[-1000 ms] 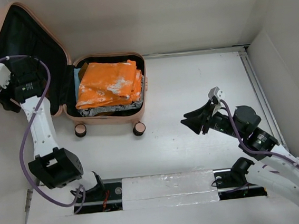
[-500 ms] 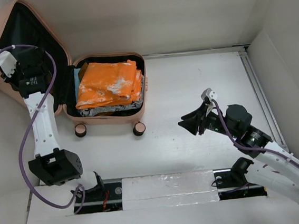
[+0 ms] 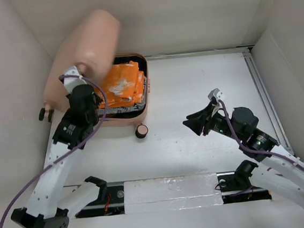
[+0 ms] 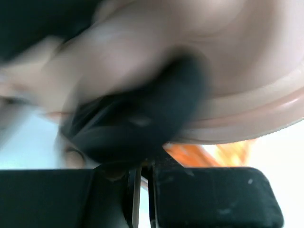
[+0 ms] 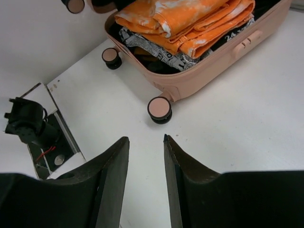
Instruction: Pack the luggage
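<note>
- The left pincer (image 4: 141, 183) is drawn nearly shut: in its own wrist view the two black finger blocks leave only a thin slit between them.
- That view is badly blurred, so I cannot tell whether anything is pinched in the slit. A dark smeared shape and the pink shell of the suitcase lid (image 3: 81, 48) fill the view just past the fingers.
- From above, the left arm reaches up to the near edge of the lid, and its wrist sits right against the shell.
- The right pincer (image 5: 145, 138) is open a moderate way and holds nothing. It hangs over bare table (image 3: 202, 77), well apart from the suitcase, with its fingers pointing toward it.
- The suitcase (image 5: 199, 71) sits at the far left of the table, near the left wall.
- The lid stands half raised and tilts over the left part of the base, with its two small wheels (image 3: 45, 114) off the table.
- The base lies open and full: folded orange clothes (image 5: 190, 19) are on top, with black-and-white printed fabric (image 5: 161, 51) beneath them.
- A pink-faced wheel (image 5: 159, 108) stands at the near corner of the base, and another (image 5: 110, 57) sits farther along its side.
- A small pink latch (image 5: 247, 40) sits on the outer wall of the base.
</note>
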